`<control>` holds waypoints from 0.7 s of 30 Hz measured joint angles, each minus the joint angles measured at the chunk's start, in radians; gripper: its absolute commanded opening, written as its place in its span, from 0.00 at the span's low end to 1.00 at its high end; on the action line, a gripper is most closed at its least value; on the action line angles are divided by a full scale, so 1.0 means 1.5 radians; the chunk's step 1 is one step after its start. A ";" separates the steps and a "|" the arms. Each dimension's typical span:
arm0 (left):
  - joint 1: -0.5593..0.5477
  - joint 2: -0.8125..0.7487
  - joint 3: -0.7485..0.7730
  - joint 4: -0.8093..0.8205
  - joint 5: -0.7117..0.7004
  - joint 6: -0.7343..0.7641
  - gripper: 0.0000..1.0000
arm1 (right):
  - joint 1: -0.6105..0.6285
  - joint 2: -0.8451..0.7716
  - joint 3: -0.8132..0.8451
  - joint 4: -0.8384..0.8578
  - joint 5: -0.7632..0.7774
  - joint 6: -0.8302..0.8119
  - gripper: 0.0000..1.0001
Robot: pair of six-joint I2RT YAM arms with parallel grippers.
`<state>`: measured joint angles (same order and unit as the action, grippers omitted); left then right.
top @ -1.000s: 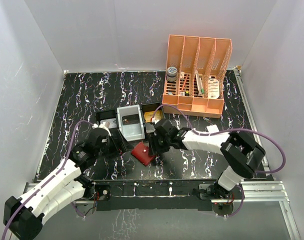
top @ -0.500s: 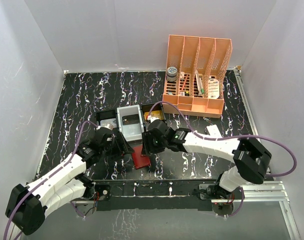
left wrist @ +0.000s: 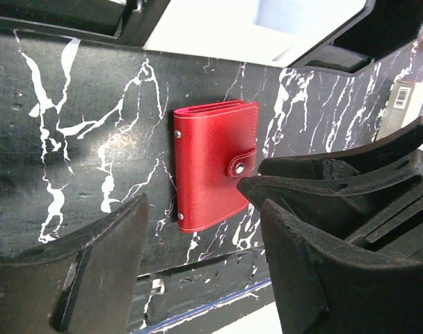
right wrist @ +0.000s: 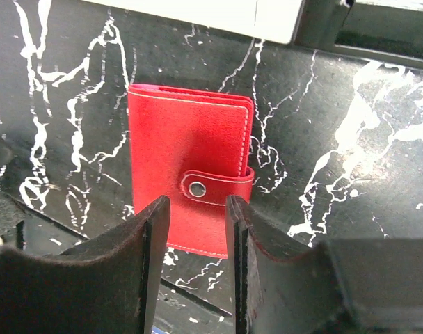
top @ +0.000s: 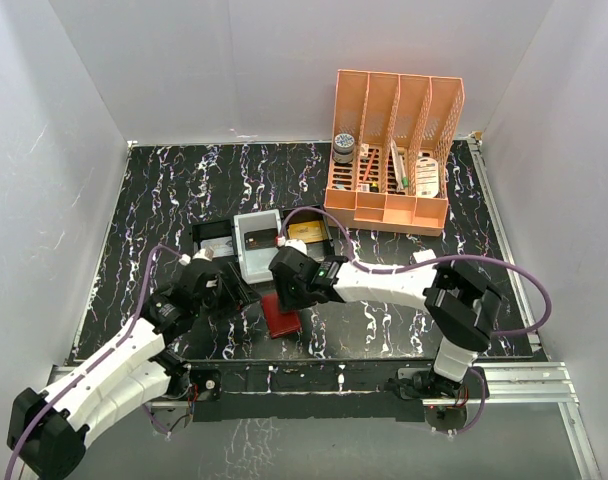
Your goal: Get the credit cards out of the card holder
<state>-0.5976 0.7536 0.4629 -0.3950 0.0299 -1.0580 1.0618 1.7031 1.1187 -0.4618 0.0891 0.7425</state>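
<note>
Directly beneath the right gripper (right wrist: 195,209) lies the card holder (right wrist: 190,167), flat on the desk (top: 164,200). It is folded shut, its tab drawn across the open edge and the round snap button (right wrist: 196,188) fastened. The right gripper's jaws stand a narrow way apart with nothing between them, and the snap shows in that gap. The pictures do not settle whether the fingertips touch the leather.

The left gripper (left wrist: 203,209) faces the holder (left wrist: 215,165) from the other side. Its jaws are spread wide and empty, with the holder just ahead of its fingertips. The right gripper's black body crowds in close on one side of its view. From above, both grippers (top: 239,293) (top: 284,290) meet over the red holder (top: 281,318), and the black tray (top: 259,245) sits just beyond them.

No credit cards can be seen in the shut holder, but three lie in the tray beyond it. By my reading the task is past its first step, getting the holder open, and three cards are already out.

The next move likely calls for one gripper to pin or hold the holder's body while the other catches the tab and pulls the snap free. With the grippers this close, they could collide, and a holder that is not held down may slide across the desk.
</note>
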 measured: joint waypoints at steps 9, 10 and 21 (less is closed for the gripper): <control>0.000 0.057 -0.037 0.046 0.038 -0.006 0.62 | 0.011 0.056 0.029 -0.036 0.023 -0.004 0.38; 0.000 0.067 -0.039 0.051 0.043 -0.005 0.61 | 0.011 0.057 0.031 -0.039 0.027 -0.004 0.39; 0.000 0.150 -0.050 0.121 0.076 -0.001 0.51 | 0.015 0.067 0.074 -0.087 0.046 -0.006 0.44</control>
<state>-0.5976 0.9787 0.3885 -0.2131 0.1440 -1.0592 1.0843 1.8038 1.2301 -0.5919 0.1577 0.7341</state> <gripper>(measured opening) 0.521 0.442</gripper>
